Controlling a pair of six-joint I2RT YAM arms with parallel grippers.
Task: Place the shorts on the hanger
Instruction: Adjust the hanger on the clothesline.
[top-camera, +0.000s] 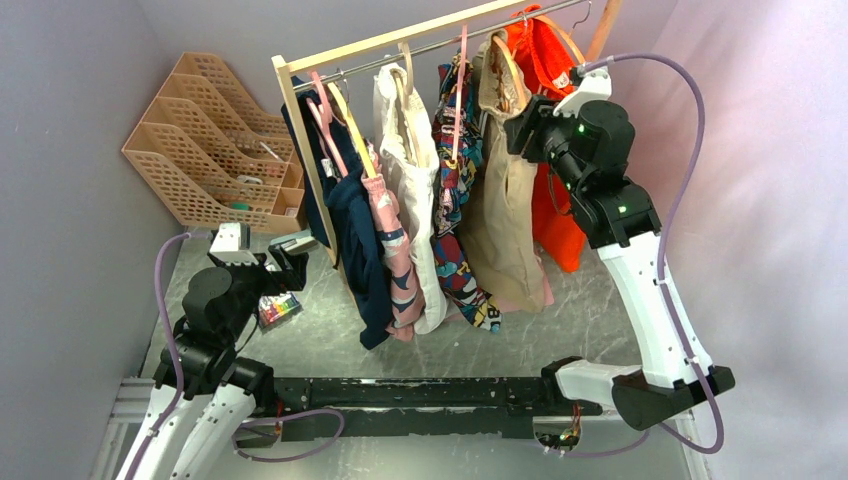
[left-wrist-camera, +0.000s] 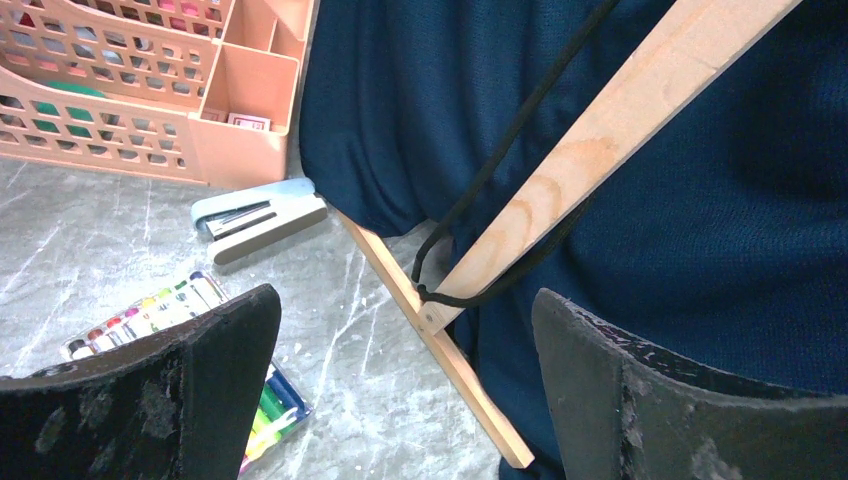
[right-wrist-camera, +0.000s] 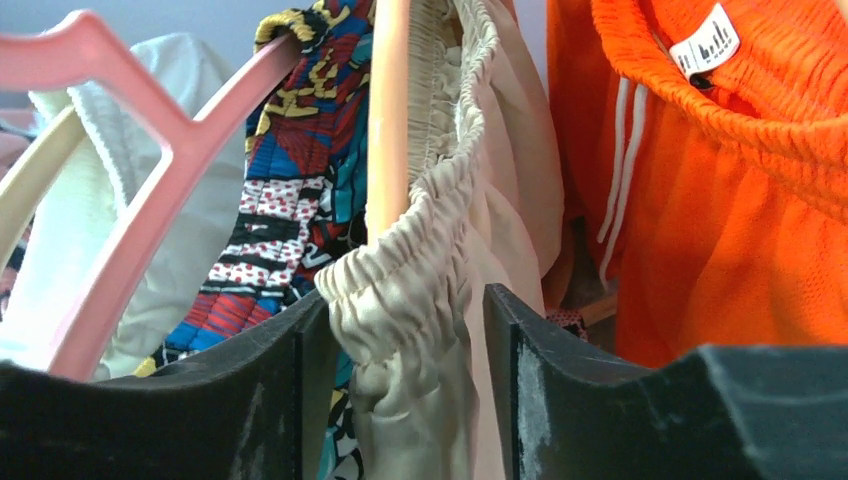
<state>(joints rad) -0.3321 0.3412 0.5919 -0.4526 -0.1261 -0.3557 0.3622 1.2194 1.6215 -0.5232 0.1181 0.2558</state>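
The beige shorts hang from the rail on the pale orange-tan hanger. In the right wrist view the hanger's bar runs down inside the gathered elastic waistband. My right gripper is raised to the waistband, which bunches between its fingers. The left finger touches the fabric and a narrow gap shows on the right side, so the jaws stand open around it. My left gripper is raised above the table, left of the rack, wide open and holding nothing.
Bright orange shorts hang right of the beige ones; a patterned garment, a pink hanger and a cream garment hang to the left. A wooden rack leg, navy garment, stapler, marker set and peach organizer sit near the left gripper.
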